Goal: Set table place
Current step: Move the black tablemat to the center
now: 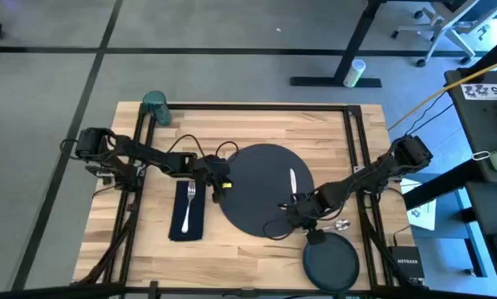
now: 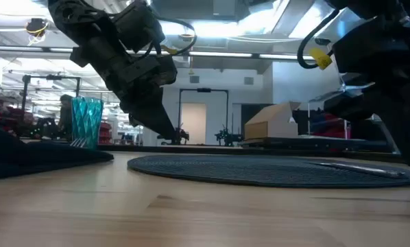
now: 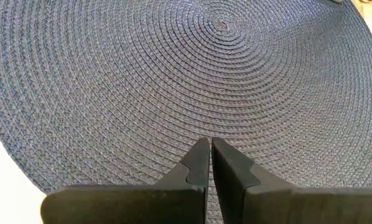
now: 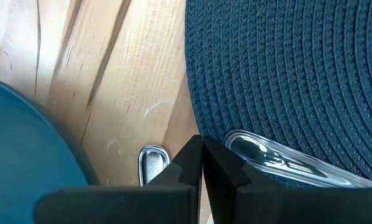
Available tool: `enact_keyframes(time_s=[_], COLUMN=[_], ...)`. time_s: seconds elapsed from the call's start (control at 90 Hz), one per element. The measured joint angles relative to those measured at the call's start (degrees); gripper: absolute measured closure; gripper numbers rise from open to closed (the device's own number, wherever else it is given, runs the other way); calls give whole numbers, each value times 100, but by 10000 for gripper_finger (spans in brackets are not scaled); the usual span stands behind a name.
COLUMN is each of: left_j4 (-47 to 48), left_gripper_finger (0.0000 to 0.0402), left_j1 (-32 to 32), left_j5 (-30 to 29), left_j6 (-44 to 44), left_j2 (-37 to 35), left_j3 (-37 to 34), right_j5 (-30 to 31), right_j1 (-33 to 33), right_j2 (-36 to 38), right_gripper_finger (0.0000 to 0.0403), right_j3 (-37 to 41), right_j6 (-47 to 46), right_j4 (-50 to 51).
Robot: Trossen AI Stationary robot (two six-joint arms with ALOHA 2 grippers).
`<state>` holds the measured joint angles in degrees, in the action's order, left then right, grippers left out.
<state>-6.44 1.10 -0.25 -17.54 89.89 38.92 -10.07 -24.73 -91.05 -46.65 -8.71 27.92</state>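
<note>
Only "NETGEAR" reads, on a box on the table's right edge; both grippers, left and right, pressed together.

"NETGEAR" on black box

Two dark jointed arms trail black cables; the left arm carries yellow tags, each ending in black wedge-shaped fingers
</note>
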Motion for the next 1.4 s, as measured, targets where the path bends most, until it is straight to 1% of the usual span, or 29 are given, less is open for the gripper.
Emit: enact_keyframes(time_s=[0.333, 0.633, 0.978, 1.4], left_j4=[0, 4, 40, 126], left_gripper_finger=[401, 401, 401, 401], left_j1=[0, 0, 0, -4], left_j5=[0, -2, -2, -2], left_j6=[-5, -5, -26, 17], left_j2=[0, 0, 0, 52], left_j3=[0, 0, 2, 7], right_j5=[-2, -111, -109, -306], right_j1=[0, 31, 275, 273], right_j2=[-2, -2, -2, -2], right_gripper_finger=[403, 403, 403, 403], right_j3=[4, 370, 372, 372], right_j6=[2, -195, -48, -39], right_j4=[-149, -407, -407, -623])
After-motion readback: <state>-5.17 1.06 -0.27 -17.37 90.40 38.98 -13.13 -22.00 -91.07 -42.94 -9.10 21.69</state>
